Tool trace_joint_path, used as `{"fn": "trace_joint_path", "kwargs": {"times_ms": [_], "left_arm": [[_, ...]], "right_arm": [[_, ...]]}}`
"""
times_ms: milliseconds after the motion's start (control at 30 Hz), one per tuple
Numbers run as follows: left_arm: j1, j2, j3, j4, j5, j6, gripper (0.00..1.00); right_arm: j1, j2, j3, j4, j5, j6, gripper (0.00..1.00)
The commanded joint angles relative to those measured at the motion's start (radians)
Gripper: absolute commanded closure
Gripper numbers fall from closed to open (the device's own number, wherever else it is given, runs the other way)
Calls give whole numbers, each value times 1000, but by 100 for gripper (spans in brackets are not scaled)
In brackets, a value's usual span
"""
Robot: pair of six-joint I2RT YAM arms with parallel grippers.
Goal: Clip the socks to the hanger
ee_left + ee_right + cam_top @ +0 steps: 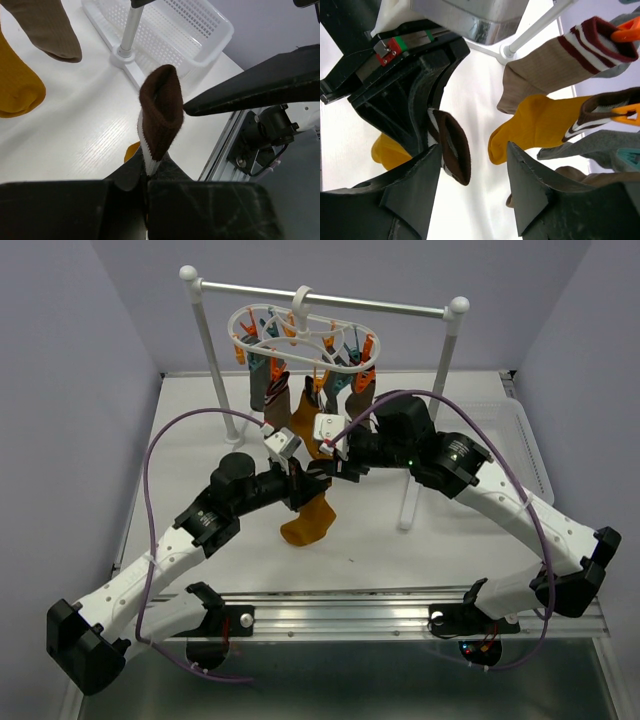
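Observation:
The white oval hanger (300,332) hangs from the rack bar, with several socks clipped under it. Among them are a mustard one (540,122) and a tan striped one (555,65) held by an orange clip (626,33). My left gripper (146,172) is shut on a mustard sock (308,522), pinching it just below its brown cuff (160,112), which stands up above the jaws. My right gripper (474,147) is open around that cuff (452,145). The cuff lies against the left finger, and the other finger (530,180) stands apart from it.
The white two-post rack (320,298) stands at the back, one post foot (122,55) close to the grippers. A white mesh basket (170,30) sits at the table's right side. An aluminium rail (340,615) runs along the near edge.

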Motion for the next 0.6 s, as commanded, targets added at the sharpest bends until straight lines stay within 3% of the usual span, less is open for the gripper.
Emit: {"fn": "trace_joint_path", "kwargs": {"times_ms": [0, 67, 100, 200, 433, 567], "left_arm": [[-2, -23, -14, 57, 45, 22, 100], [-2, -39, -14, 60, 43, 23, 100], [-3, -46, -16, 60, 46, 31, 100], [-3, -72, -23, 65, 45, 28, 100], [-8, -132, -45, 100, 99, 25, 100], [-13, -143, -51, 108, 117, 23, 100]], "right_arm": [[-7, 19, 58, 31, -27, -1, 43], [-7, 27, 63, 22, -34, 1, 48], [-7, 33, 64, 18, -35, 4, 56], [-7, 40, 72, 8, -32, 5, 63], [-7, 68, 87, 26, 22, 52, 62], [-7, 97, 95, 165, 173, 161, 59]]}}
